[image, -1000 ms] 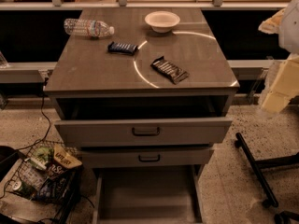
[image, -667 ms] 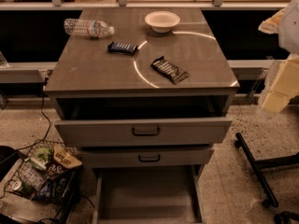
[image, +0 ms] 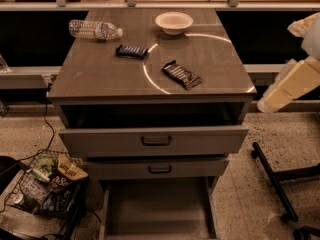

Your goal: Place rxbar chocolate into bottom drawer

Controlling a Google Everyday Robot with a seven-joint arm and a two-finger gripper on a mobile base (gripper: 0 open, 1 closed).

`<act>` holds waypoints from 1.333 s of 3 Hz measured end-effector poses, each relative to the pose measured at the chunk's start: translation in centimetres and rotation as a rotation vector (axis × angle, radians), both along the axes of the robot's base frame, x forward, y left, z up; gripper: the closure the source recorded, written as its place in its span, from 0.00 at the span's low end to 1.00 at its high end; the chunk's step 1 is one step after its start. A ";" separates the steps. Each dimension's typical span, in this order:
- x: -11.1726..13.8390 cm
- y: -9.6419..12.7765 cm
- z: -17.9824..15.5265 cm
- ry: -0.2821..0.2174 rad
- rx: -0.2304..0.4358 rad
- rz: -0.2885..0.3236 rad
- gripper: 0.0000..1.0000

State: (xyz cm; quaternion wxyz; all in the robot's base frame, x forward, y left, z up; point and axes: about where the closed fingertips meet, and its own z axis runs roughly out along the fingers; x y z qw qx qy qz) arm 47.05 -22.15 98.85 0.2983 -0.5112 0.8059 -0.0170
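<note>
The rxbar chocolate (image: 182, 75), a dark wrapper with pale stripes, lies flat on the cabinet top (image: 100, 74), right of centre. The bottom drawer (image: 156, 206) is pulled out wide and its tray looks empty. My gripper (image: 270, 101) is at the end of the pale arm at the right edge of the view. It hangs beside the cabinet's right front corner, away from the bar, and holds nothing I can see.
A dark blue wrapped bar (image: 131, 51), a plastic water bottle (image: 95, 30) and a white bowl (image: 173, 22) lie on the top. The top drawer (image: 155, 140) and middle drawer (image: 159, 168) are partly out. A wire basket of snacks (image: 47, 186) stands left; black chair legs (image: 272, 179) stand right.
The pale arm with my gripper has shifted slightly left toward the cabinet's right corner. The bar and drawers have not moved.
</note>
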 end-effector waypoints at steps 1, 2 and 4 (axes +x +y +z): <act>1.7 0.1 -1.6 -0.073 0.184 -0.056 0.00; 5.7 1.3 -2.9 -0.208 0.415 -0.068 0.00; 13.8 1.9 -2.2 -0.443 0.609 -0.058 0.00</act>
